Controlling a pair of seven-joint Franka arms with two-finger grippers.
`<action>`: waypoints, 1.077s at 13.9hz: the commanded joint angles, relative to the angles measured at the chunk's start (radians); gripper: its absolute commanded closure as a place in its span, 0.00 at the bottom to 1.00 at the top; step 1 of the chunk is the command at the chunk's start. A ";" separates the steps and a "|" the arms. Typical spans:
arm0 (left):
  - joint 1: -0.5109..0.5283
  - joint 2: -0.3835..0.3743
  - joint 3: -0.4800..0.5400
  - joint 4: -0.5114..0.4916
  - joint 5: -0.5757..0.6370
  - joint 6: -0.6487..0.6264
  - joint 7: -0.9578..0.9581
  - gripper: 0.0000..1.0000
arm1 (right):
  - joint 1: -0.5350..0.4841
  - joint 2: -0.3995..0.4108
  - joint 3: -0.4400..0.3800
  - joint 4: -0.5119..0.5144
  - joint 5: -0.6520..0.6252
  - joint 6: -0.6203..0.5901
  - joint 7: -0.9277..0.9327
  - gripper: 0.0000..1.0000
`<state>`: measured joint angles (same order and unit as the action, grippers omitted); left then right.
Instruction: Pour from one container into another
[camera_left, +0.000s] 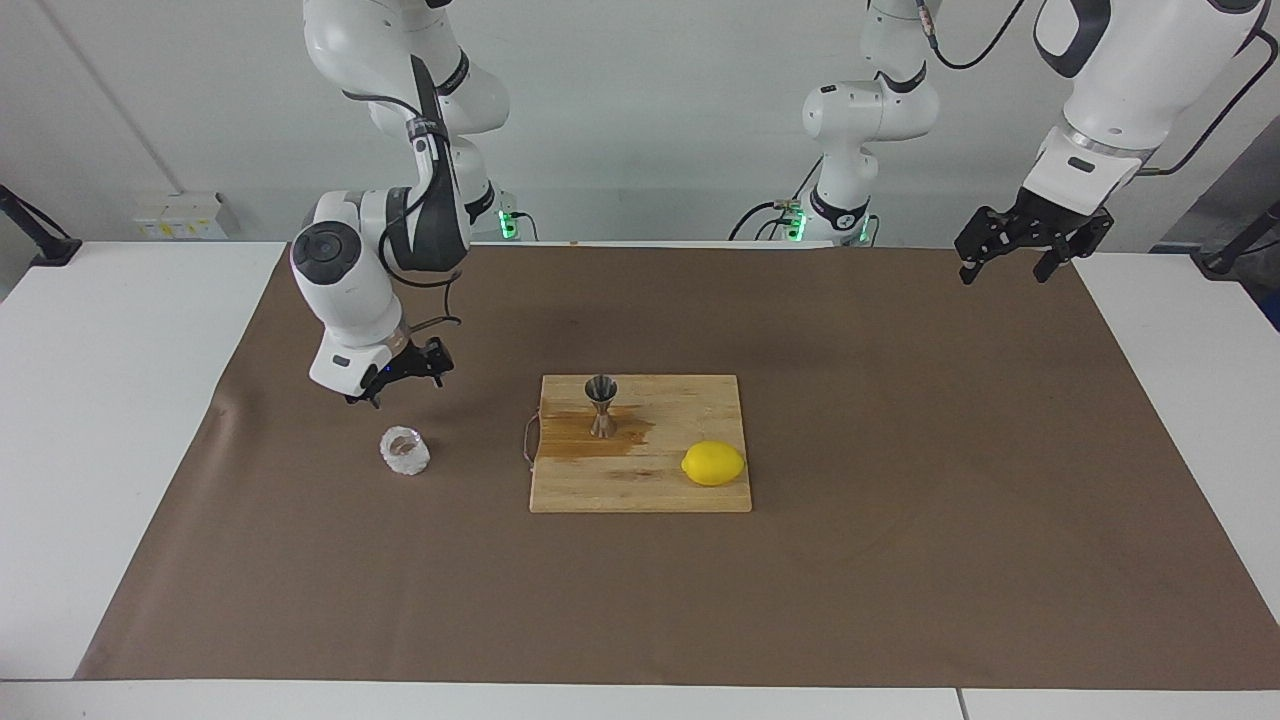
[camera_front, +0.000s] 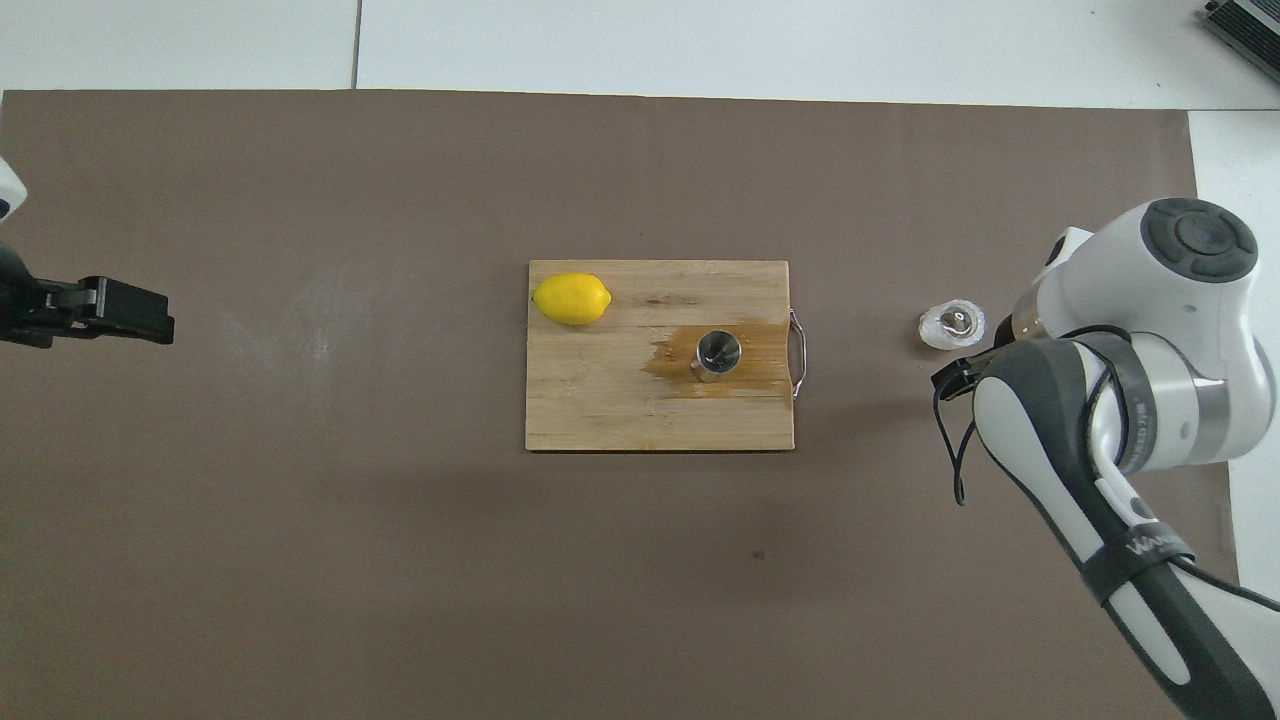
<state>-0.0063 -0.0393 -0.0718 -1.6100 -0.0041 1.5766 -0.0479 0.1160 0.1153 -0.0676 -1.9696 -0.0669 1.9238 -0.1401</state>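
Note:
The small bumpy clear glass cup (camera_left: 405, 452) (camera_front: 952, 325) stands upright on the brown mat, toward the right arm's end of the table. My right gripper (camera_left: 398, 381) hangs open and empty above the mat, apart from the cup and on its robot side; from overhead my own arm hides most of it. The steel jigger (camera_left: 601, 405) (camera_front: 718, 355) stands upright on the wooden cutting board (camera_left: 640, 490) (camera_front: 600, 410), in a brown wet stain. My left gripper (camera_left: 1008, 262) (camera_front: 115, 312) waits open and empty, raised over the mat's edge at the left arm's end.
A yellow lemon (camera_left: 713, 463) (camera_front: 571, 298) lies on the board's corner, farther from the robots than the jigger. The board's metal handle (camera_front: 799, 352) faces the cup. The brown mat (camera_left: 900, 450) covers most of the white table.

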 joint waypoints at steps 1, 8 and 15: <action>0.005 -0.028 -0.003 -0.034 0.010 0.020 -0.010 0.00 | -0.016 -0.051 0.005 0.078 -0.005 -0.130 0.134 0.00; 0.005 -0.028 -0.003 -0.034 0.010 0.020 -0.010 0.00 | -0.096 -0.155 -0.005 0.314 0.128 -0.387 0.197 0.00; 0.005 -0.028 -0.003 -0.033 0.009 0.020 -0.010 0.00 | -0.088 -0.160 0.000 0.314 0.092 -0.327 0.198 0.00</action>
